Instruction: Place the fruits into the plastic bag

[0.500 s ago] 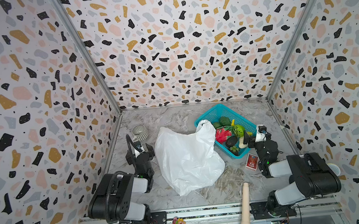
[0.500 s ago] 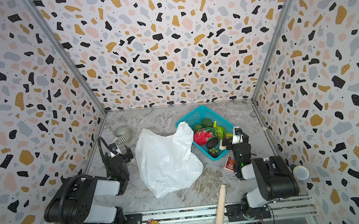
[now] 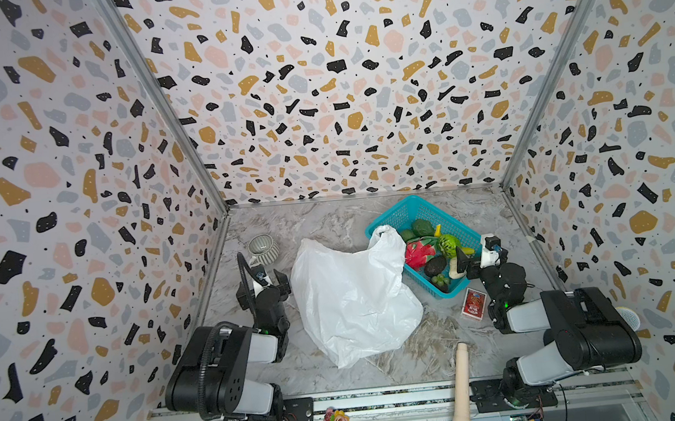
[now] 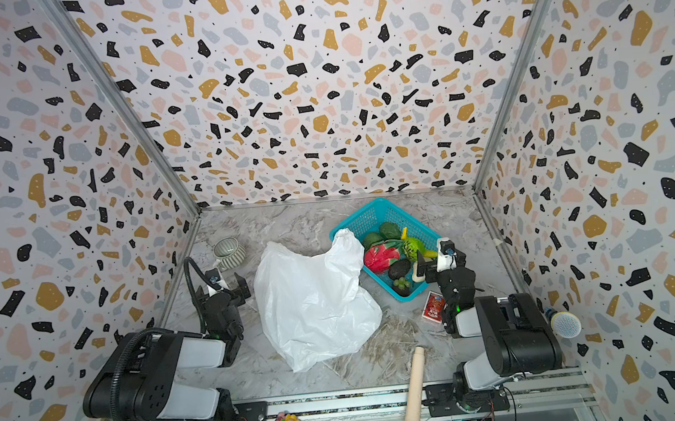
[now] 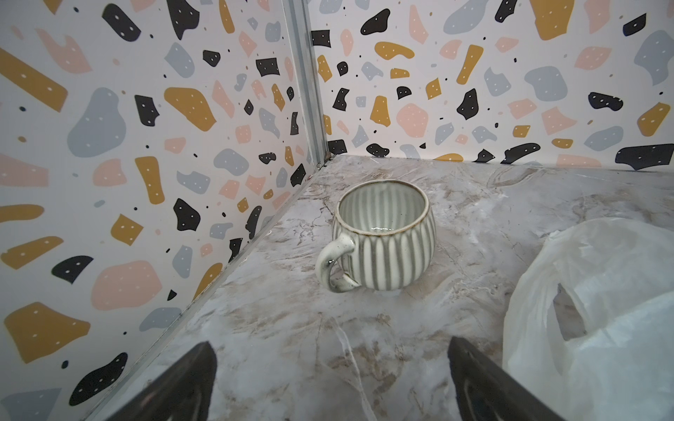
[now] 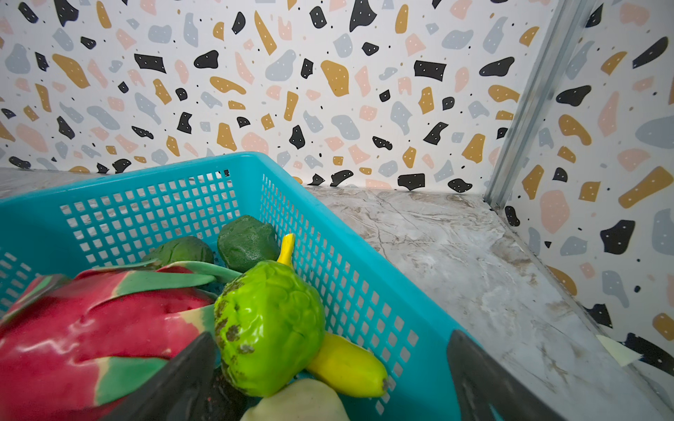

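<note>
Nothing had shifted: my left hand (image 5: 332,344) and right hand (image 6: 332,338) stayed spread, empty, small toy fruits (image 3: 418,252) unbagged in the teal mesh basket (image 3: 394,215) beside the crinkly white plastic bag (image 3: 352,297) at the counter's (image 3: 328,220) middle.

Striped mug (image 5: 379,237) stands upright; red packet (image 3: 473,303) beside teal basket (image 3: 409,212).

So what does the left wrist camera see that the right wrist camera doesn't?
Only the left wrist view: a striped mug standing upright on the table, with the white plastic bag beside it. Only the right wrist view: the teal basket holding a red dragon fruit, a lime-green bumpy fruit, a yellow banana and two dark green ones. Both: that marble table, speckled walls, and a pair of dark fingers spread wide, the left fingers and the right fingers.
</note>
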`<action>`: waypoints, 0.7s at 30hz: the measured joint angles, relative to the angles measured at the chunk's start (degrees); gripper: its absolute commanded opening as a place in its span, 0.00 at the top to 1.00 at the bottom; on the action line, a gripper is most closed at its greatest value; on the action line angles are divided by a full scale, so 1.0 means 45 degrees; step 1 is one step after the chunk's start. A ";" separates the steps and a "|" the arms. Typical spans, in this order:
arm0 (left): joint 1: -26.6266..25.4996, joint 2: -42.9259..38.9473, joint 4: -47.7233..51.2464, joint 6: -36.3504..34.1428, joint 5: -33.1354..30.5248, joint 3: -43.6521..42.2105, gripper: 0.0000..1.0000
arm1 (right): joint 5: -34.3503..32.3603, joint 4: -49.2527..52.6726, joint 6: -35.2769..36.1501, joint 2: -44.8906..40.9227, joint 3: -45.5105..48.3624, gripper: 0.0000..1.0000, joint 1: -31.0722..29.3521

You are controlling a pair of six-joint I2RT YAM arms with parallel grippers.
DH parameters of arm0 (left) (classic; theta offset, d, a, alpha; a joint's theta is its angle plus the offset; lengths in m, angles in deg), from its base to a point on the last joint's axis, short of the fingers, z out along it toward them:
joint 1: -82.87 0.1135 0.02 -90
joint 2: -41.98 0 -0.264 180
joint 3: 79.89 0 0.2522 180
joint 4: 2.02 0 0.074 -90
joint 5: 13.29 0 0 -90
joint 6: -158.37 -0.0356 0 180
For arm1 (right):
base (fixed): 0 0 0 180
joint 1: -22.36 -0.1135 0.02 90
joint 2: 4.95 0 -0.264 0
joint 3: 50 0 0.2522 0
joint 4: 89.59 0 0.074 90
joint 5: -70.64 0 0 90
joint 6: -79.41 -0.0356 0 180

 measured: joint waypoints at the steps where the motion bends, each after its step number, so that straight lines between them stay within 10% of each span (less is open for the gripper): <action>1: 0.0000 0.0000 0.0000 0.0000 0.0000 0.0000 0.00 | 0.0024 0.0000 0.0000 0.0000 0.0000 0.01 0.0005; 21: 0.0194 0.0000 0.0010 0.0000 0.0136 0.0000 0.01 | -0.0107 0.0000 0.0049 0.0000 0.0000 0.01 -0.0146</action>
